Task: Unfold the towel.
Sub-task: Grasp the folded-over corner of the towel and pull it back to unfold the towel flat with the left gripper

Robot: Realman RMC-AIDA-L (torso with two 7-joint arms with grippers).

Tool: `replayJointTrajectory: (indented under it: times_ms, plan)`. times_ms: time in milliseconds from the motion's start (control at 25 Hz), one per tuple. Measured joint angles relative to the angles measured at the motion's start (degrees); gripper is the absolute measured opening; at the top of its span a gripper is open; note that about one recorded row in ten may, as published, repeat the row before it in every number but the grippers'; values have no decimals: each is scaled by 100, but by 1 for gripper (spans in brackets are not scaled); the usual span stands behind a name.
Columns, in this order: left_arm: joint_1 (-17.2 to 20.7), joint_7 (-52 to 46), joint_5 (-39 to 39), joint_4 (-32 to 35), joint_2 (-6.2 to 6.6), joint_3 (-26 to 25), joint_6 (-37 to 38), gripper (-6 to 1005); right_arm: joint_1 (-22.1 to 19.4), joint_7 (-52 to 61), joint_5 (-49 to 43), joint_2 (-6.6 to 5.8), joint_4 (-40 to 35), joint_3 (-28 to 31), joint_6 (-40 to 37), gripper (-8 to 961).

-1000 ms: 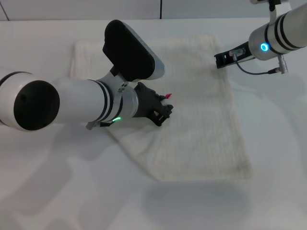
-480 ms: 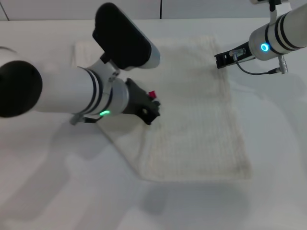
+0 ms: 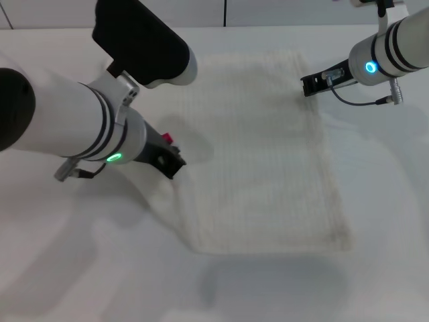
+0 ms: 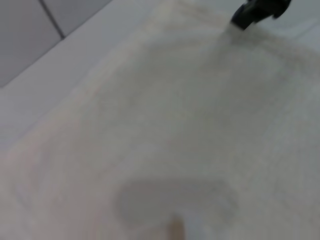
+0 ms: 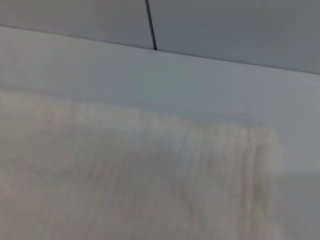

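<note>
Change: the left gripper (image 3: 169, 159) has travelled from frame centre toward the left edge over the last second, carrying the tagged corner with it; the flap that lay doubled across the middle is now partly drawn out.
Meaning: the unfold appears partly complete; only the corner under the left gripper stays raised and bunched.
Towel (image 3: 268, 154): centre and right of the head view, flat on the table (image 3: 389, 215), from the upper middle down to the lower centre.
Tag (image 3: 167, 139): red-pink, at the left gripper tips, left of centre.
Left gripper state: closed narrow on the towel corner, as judged from the cloth lifted at its tips.
Right gripper (image 3: 315, 82): upper right, at the towel's far right corner; whether it grips or merely presses the cloth cannot be told.
Edges: right and lower edges lie straight; the lower-left edge runs diagonally up to the held corner.
Open room: bare table left of and below the left gripper, enough for further outward pull.
Risk: pulling further may drag the whole cloth.
</note>
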Motion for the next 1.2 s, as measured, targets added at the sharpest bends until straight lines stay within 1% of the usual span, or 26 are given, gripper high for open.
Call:
replayJointTrajectory:
  times_ms: [40, 200, 600, 1040, 1200]
  plan:
    - [0, 0, 0, 0, 0, 0, 0, 69, 0, 0, 0, 0, 0, 0, 0, -3]
    - [10, -241, 284, -186, 2, 35, -471, 73, -12, -20, 0, 21, 23, 0, 16, -3]
    - [17, -491, 390, -262, 11, -43, -893, 82, -16, -62, 0, 55, 29, 0, 31, -3]
    - [21, -692, 396, -298, 19, -112, -1316, 93, -19, -70, 0, 58, 25, 0, 38, -3]
    - [128, -759, 396, -455, 21, -109, -1431, 96, -22, -71, -3, 58, 30, 0, 38, -3]
